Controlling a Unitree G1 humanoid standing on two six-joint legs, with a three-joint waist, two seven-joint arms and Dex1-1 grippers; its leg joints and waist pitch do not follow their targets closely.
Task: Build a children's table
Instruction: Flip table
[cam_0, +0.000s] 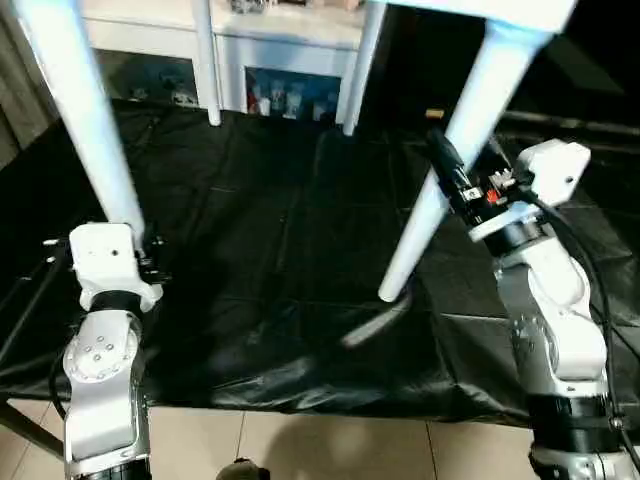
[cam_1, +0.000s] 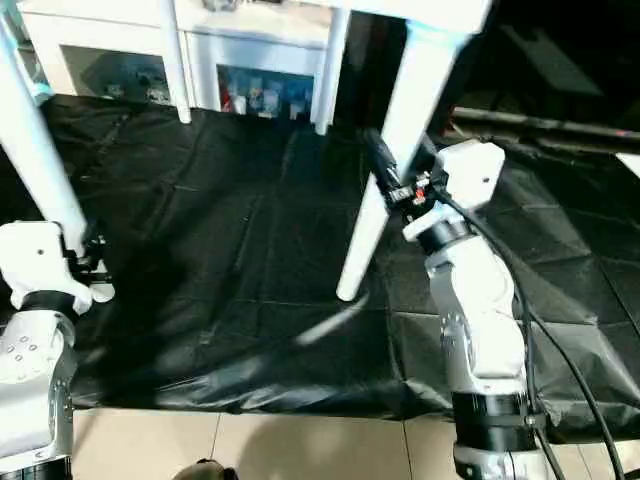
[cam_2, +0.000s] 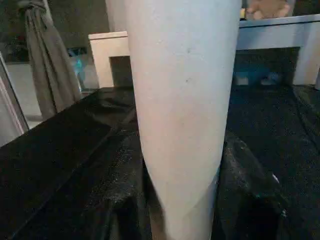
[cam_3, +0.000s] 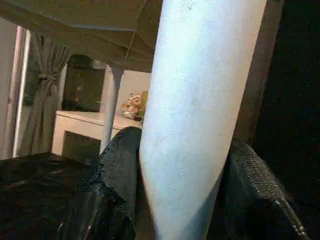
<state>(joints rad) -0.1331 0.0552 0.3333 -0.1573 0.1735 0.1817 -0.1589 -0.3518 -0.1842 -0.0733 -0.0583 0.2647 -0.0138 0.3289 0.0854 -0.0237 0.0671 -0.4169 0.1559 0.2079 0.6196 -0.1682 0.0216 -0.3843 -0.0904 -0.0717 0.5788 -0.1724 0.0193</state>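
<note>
On the black sheet, the children's table stands before a white cabinet.

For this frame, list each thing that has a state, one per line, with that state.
children's table: upright, four legs fitted, tilted.
near right leg: foot lifted off the black sheet.
near left leg: held low down.
left gripper: shut on the near left leg.
right gripper: shut on the near right leg.
black sheet: spread out, creased.

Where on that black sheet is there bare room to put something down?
The widest bare patch of black sheet lies between the two near table legs, left leg and right leg. It is crowded at those legs, where the left gripper and right gripper clasp them.
</note>
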